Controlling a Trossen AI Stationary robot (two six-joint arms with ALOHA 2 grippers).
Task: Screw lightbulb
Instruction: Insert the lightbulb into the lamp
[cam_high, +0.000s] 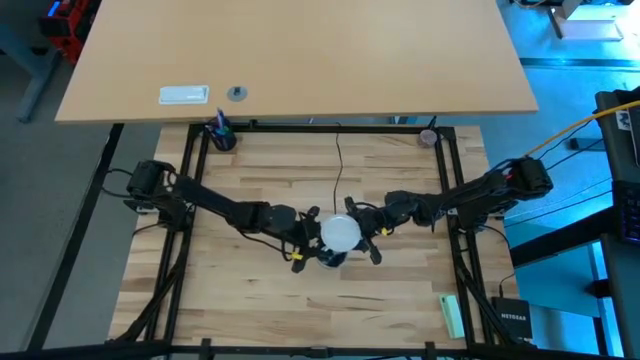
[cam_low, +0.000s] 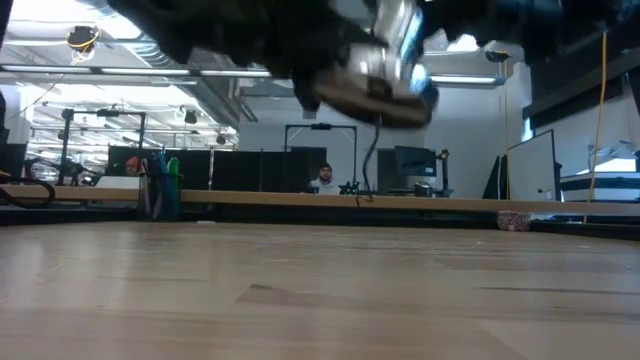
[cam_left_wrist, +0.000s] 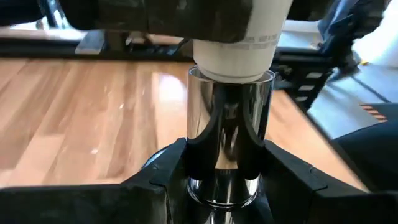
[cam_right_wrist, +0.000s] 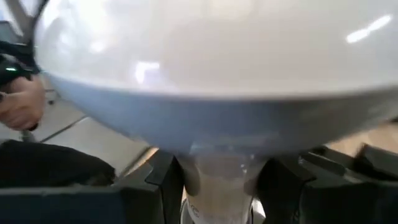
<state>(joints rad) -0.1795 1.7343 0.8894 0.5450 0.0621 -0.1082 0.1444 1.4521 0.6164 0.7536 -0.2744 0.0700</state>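
The white frosted lightbulb (cam_high: 340, 232) stands dome up over the middle of the table. Its neck (cam_left_wrist: 239, 53) sits in the top of a shiny silver socket (cam_left_wrist: 230, 124). A thin black cord (cam_high: 338, 165) runs from the socket toward the table's far edge. My left gripper (cam_high: 308, 245) comes from the table's left and is shut on the socket. My right gripper (cam_high: 365, 235) comes from the right and is shut on the lightbulb below its dome (cam_right_wrist: 217, 68). In the low view the socket (cam_low: 385, 65) hangs well above the tabletop. My left gripper pinches the socket's round wall near its lower end (cam_left_wrist: 224, 186) between its two fingers (cam_left_wrist: 177, 165), one on each side. The fingers come nearly level from the table's left. The socket stands upright, lifted clear of the table, with the bulb's neck in its top. My right gripper pinches the lightbulb's narrow neck (cam_right_wrist: 221, 177) just under the dome, one finger (cam_right_wrist: 165, 180) on each side. The fingers come level from the table's right. The bulb is upright, dome up, clear of the table.
A cup of pens (cam_high: 220, 133) stands at the far left corner and a small round thing (cam_high: 428, 136) at the far right. A green object (cam_high: 452, 315) lies near the right front. A second table (cam_high: 300, 50) lies beyond. A person (cam_low: 323, 178) sits far behind.
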